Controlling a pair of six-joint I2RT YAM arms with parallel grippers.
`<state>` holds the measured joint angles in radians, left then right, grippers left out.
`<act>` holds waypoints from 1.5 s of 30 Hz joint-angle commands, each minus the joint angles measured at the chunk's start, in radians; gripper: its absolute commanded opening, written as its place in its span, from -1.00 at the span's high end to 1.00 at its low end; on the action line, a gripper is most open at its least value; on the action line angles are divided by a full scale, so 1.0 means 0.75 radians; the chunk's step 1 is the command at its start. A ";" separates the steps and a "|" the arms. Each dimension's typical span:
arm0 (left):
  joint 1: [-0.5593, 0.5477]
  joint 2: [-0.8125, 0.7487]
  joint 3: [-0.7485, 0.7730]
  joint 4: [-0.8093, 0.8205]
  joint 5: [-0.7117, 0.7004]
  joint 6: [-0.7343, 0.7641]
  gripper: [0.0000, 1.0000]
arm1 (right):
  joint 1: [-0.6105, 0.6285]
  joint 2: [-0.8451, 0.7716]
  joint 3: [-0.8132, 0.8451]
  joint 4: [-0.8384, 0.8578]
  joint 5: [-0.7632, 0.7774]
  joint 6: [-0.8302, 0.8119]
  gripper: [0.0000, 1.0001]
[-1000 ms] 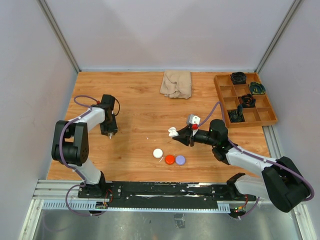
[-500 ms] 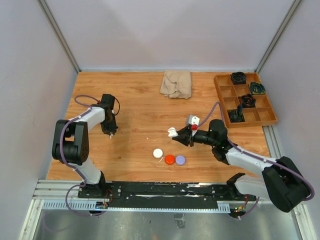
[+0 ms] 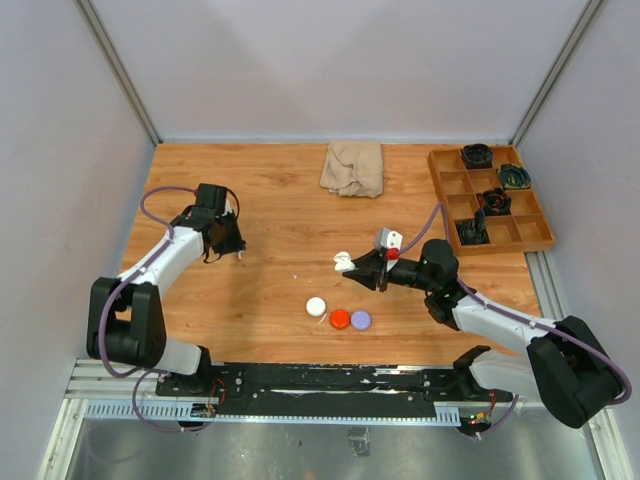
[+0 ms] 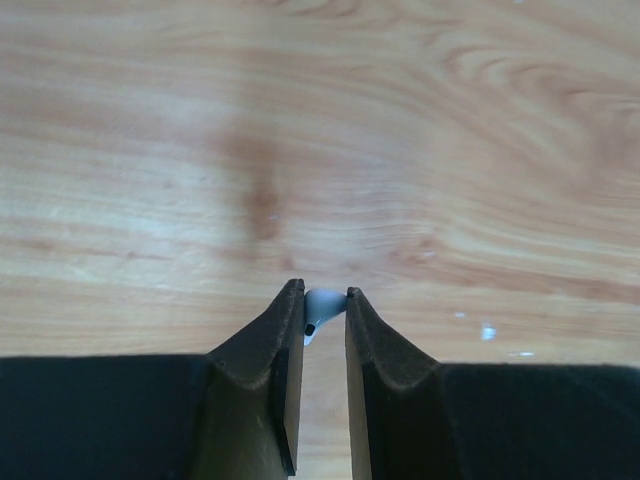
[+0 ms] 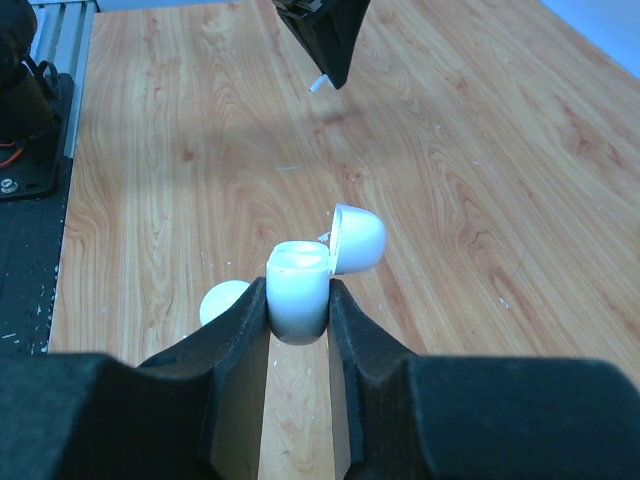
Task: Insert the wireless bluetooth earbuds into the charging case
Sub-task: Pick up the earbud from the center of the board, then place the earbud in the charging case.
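The left end effector [image 4: 323, 294] pinches a white earbud [image 4: 322, 303] above the counter [image 3: 280, 200], at its 9 o'clock. The right end effector [image 5: 298, 300] clamps the open case [image 5: 298, 270] near centre. The pickup looks done; carrying the earbud over and seating it remain.

Wooden tabletop [image 3: 285, 205], pale grey walls [image 3: 350, 60], metal rail [image 3: 110, 378] in front

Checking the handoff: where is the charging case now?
Top view: the case is clamped in the right tool near the centre, lid open, just beyond the three round pucks.
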<state>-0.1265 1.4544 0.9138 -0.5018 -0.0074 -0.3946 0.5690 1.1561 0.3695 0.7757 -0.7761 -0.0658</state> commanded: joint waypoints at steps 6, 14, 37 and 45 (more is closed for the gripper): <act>-0.191 -0.301 -0.066 0.247 0.017 -0.197 0.68 | 0.030 -0.024 0.037 0.209 -0.049 0.088 0.96; -0.326 -0.517 -0.129 0.443 0.011 -0.302 0.68 | 0.030 -0.030 0.022 0.317 -0.013 0.100 0.90; -0.955 -0.686 -0.285 1.086 -0.319 -0.363 0.77 | 0.030 0.215 0.006 0.976 -0.002 0.409 0.77; -1.100 -0.621 -0.263 1.166 -0.405 -0.314 0.77 | 0.029 0.222 0.012 0.992 -0.001 0.407 0.77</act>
<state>-0.9211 0.9745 0.7048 0.2924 -0.2440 -0.6579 0.5762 1.3293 0.3695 1.4284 -0.7765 0.2317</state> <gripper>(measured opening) 0.232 0.259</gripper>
